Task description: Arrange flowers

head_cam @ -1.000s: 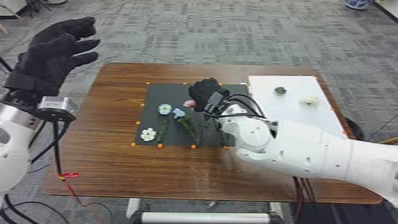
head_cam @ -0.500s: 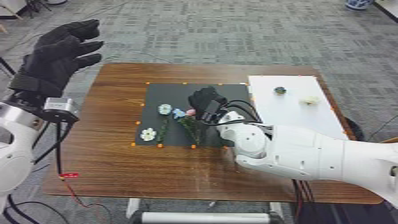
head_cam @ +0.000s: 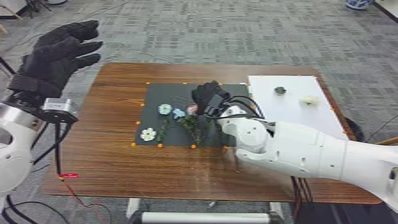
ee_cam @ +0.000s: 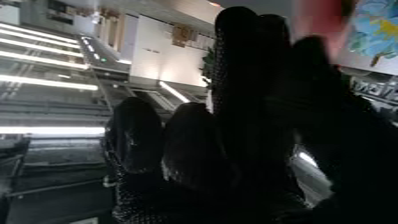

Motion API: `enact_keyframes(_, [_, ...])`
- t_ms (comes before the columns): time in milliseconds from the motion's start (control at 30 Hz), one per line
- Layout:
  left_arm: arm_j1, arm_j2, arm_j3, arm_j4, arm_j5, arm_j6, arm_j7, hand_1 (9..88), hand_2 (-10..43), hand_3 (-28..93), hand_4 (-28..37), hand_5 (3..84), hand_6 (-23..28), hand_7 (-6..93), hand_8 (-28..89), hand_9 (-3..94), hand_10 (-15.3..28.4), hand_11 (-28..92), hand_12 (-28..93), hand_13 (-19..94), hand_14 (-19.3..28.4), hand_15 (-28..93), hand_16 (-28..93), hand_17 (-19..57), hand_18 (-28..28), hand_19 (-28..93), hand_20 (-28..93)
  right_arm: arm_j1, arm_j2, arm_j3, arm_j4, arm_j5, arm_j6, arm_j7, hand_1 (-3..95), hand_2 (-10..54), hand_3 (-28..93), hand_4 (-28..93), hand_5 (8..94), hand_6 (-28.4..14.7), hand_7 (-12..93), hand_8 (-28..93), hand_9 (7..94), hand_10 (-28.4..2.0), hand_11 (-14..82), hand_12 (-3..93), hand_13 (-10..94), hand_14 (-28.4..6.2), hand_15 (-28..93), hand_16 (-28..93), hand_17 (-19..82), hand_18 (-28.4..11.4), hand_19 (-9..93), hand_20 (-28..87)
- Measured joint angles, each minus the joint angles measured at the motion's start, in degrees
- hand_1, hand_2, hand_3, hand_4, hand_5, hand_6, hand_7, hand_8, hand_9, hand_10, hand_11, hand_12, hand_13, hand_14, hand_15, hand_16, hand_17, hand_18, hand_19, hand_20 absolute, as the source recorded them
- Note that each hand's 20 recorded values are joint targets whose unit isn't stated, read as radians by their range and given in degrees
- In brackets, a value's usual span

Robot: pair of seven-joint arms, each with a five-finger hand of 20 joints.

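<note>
Over the upper right part of the dark mat (head_cam: 160, 92) my right hand (head_cam: 210, 94) is curled on the pink flower (head_cam: 192, 108), whose bloom shows at the hand's near left side. In the right wrist view my right hand (ee_cam: 244, 100) has the blurred pink flower (ee_cam: 322, 22) by its fingertips and a blue flower (ee_cam: 379, 29) beyond. On the mat lie a white flower (head_cam: 147, 134), a pale blue flower (head_cam: 164, 109) and a blue flower (head_cam: 179, 113), with green stems (head_cam: 193, 131). My left hand (head_cam: 51, 62) stands open, raised off the table's left side.
A white board (head_cam: 298, 117) at the right of the brown table (head_cam: 102, 150) bears a dark bluish flower (head_cam: 280, 90) and a cream flower (head_cam: 309, 100). Orange markers line the mat. My right forearm crosses the table's right side.
My right hand dipped toward the near side, then rose back a little, and the pink bloom shifted along with it. The left hand has tilted slightly.
</note>
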State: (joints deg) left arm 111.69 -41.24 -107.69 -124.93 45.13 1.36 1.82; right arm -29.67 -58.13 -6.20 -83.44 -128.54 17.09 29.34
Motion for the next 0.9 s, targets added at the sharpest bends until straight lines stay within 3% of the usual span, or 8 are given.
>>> enact_keyframes(233, [0.00,0.00,0.00,0.00,0.00,0.00,-0.04,25.4,-6.1,73,-25.1,25.9,3.0,22.2,-10,18.6,10.8,19,19,9,13.5,39,-4,-10.8,20.2,40,8,0.39,0.87,-0.49,-2.07,0.18,-1.37,-0.34,35.4,-9.5,88,-28,68.3,3.4,34,-4,78.1,-4.3,18.2,36.6,75,-4.6,88,32,45,-21.2,93,67])
enact_keyframes(367, [0.03,-0.09,-0.01,-0.01,0.00,0.03,-0.04,25.7,-6.0,72,-25.1,26.0,3.3,21.7,-10,18.5,10.8,19,19,9,13.3,39,-4,-10.7,20.2,40,9,0.13,1.79,0.25,-4.35,0.43,-2.50,-0.34,31.3,-9.5,89,-26,65.6,3.4,31,-8,73.0,-6.7,25.5,27.8,74,-4.9,87,32,44,-21.5,93,66])
enact_keyframes(433, [0.22,-0.18,-0.14,-0.05,0.00,0.05,-0.04,26.0,-5.6,72,-25.0,25.9,3.3,21.5,-9,18.4,10.4,19,19,9,13.2,39,-4,-10.7,20.2,40,9,-1.33,2.83,3.12,-6.38,0.58,-3.12,-0.55,28.4,-9.5,90,-24,60.1,2.3,29,-15,67.4,-8.5,28.1,23.7,73,-5.5,87,32,43,-21.8,93,65])
enact_keyframes(567, [1.14,-0.58,-0.94,-0.18,0.00,0.08,0.00,25.9,-5.3,71,-24.8,25.5,3.2,21.7,-9,18.2,10.0,20,20,9,13.1,40,-3,-10.6,20.3,40,9,-7.14,5.61,13.48,-11.17,0.68,-3.76,-1.02,24.4,-9.5,92,-25,42.7,-2.9,29,-13,47.8,-13.3,31.7,26.0,61,-8.8,86,29,33,-22.0,90,57])
enact_keyframes(667, [2.52,-1.26,-1.96,-0.64,0.01,0.21,0.11,26.0,-5.1,71,-24.8,25.4,3.1,22.0,-10,18.2,10.0,20,20,10,13.2,40,-3,-10.6,20.4,41,9,-9.88,8.20,18.56,-13.14,1.30,-3.71,-0.28,22.9,-9.5,93,-26,27.9,-6.9,25,-11,31.5,-17.7,26.6,26.3,52,-11.0,88,25,30,-22.1,88,56])
enact_keyframes(767, [5.07,-2.12,-3.99,-1.56,0.02,0.51,0.25,26.0,-5.1,71,-24.8,25.3,3.0,22.6,-10,18.3,10.1,21,20,10,13.3,41,-3,-10.6,20.5,41,9,-10.65,11.46,20.96,-12.47,2.49,-5.26,1.27,23.2,-9.5,93,-26,22.5,-8.6,20,-9,26.7,-19.6,19.7,24.8,51,-11.4,88,24,29,-21.9,87,55])
enact_keyframes(900, [9.25,-3.38,-6.65,-2.79,0.03,1.45,0.86,25.9,-5.0,71,-24.9,25.4,2.9,22.9,-10,18.5,10.3,21,20,10,13.4,41,-3,-10.6,20.6,41,9,-12.42,15.89,26.02,-7.92,4.76,-11.72,3.45,23.8,-9.5,93,-28,18.7,-9.9,15,-7,24.7,-20.4,11.9,21.8,50,-11.3,89,23,29,-21.4,86,53])
